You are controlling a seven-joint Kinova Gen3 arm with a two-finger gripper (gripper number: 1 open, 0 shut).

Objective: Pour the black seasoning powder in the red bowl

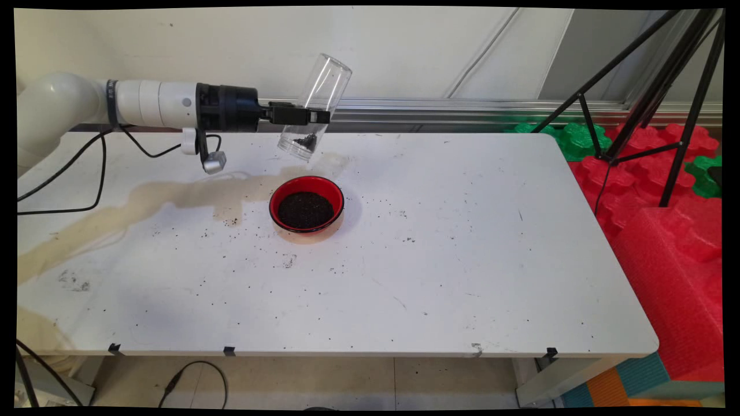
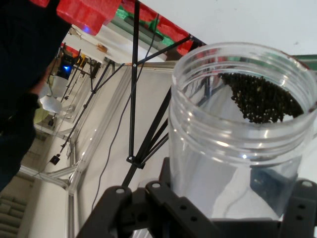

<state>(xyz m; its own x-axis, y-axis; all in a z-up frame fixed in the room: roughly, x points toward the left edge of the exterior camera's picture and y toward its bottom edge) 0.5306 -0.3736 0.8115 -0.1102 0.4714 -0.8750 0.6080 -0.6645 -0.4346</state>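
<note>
My black two-finger gripper [image 1: 313, 116] pinches a clear plastic cylindrical jar [image 1: 315, 107] at its middle, holding it tilted in the air above the white table [image 1: 462, 260], near the far edge. A small clump of dark granules [image 2: 261, 98] sits near its open mouth. Just below, on the table, stands a round red bowl [image 1: 306, 204] filled with more dark granules; loose grains lie scattered around it.

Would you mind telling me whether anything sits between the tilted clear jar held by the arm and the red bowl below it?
Nothing visible does. The tool holds the clear plastic jar tilted in open air just behind the red bowl of dark grains.
</note>
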